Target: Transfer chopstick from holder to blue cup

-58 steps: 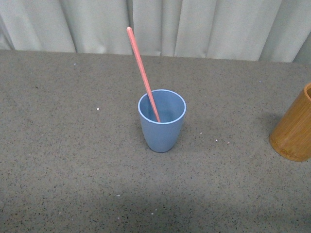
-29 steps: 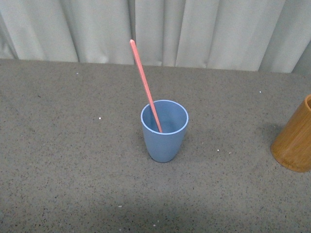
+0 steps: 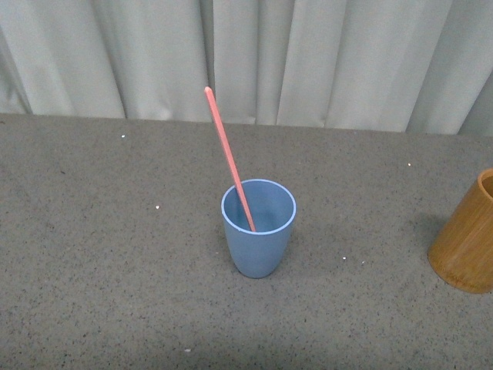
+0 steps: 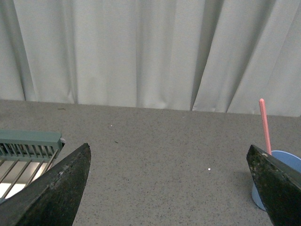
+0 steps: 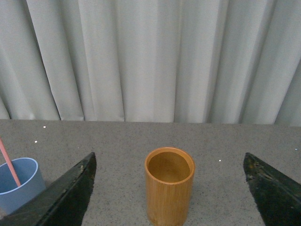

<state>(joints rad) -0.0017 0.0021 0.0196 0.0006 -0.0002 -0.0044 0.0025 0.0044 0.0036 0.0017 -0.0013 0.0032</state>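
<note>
The blue cup point(image 3: 259, 228) stands upright mid-table with one salmon-pink chopstick point(image 3: 227, 154) in it, leaning up and to the left. The orange-brown holder point(image 3: 466, 235) stands at the right edge of the front view, cut off. In the right wrist view the holder point(image 5: 169, 190) stands upright and looks empty inside, centred ahead of my open right gripper point(image 5: 169, 162); the blue cup point(image 5: 19, 183) and chopstick point(image 5: 8, 162) are beside it. My left gripper point(image 4: 169, 153) is open over bare table, with the blue cup point(image 4: 284, 162) and chopstick point(image 4: 265, 125) beside one finger. Neither arm shows in the front view.
A grey speckled table point(image 3: 115, 254) runs back to a pale curtain point(image 3: 254, 54). A teal slatted rack point(image 4: 28, 150) shows in the left wrist view near one finger.
The front view has shifted: cup, chopstick and holder sit lower in the picture and more curtain shows. The chopstick stays in the cup at the same lean.
</note>
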